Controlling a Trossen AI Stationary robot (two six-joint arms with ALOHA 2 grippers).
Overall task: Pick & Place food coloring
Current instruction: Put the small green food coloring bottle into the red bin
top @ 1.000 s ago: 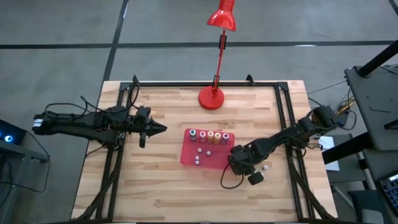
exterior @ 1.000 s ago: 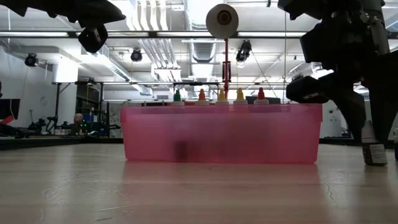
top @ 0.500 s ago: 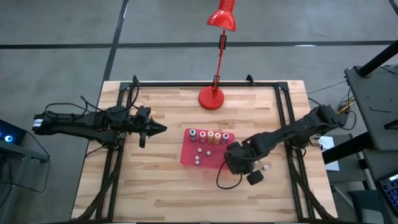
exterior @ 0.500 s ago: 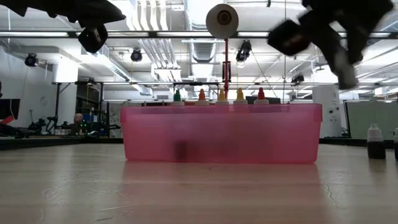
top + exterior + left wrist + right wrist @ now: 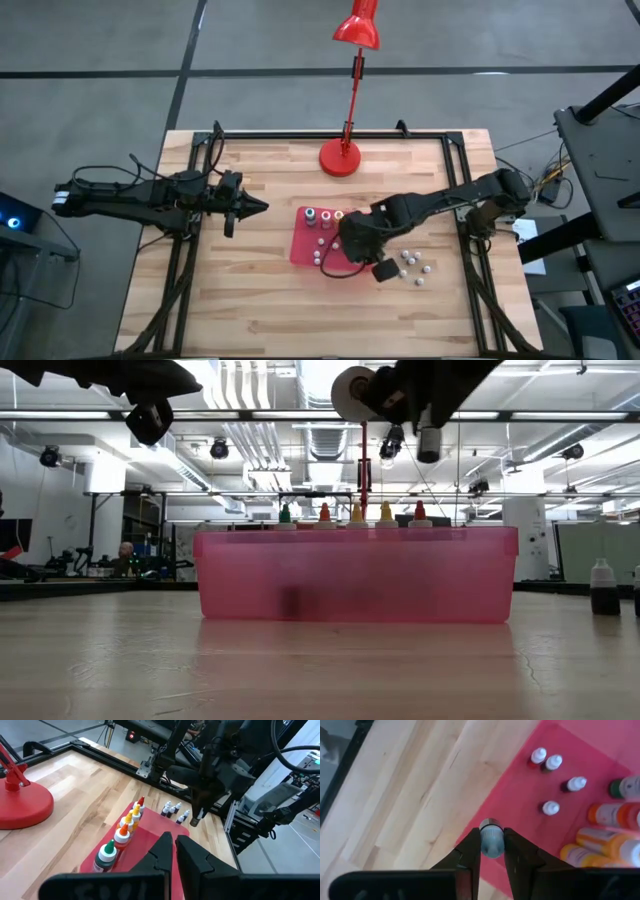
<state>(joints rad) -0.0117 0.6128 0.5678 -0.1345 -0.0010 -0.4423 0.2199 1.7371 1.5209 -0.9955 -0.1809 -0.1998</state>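
While the right gripper (image 5: 492, 851) pinches a tiny white-capped bottle (image 5: 491, 841) between its jaws above the flat red plastic tray (image 5: 520, 822) (edge just below), early release risks a miss.

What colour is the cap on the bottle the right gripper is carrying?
White; the right gripper holds the small bottle over the red tray, clearest in the right wrist view.

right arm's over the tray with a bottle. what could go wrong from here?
1. The right end effector pinches the small bottle only near its cap, so it could slip or tilt.
2. White-capped bottles already stand in the red tray, so a drop could topple them.
3. The row of coloured-cap bottles sits close, so a low move may clip it.
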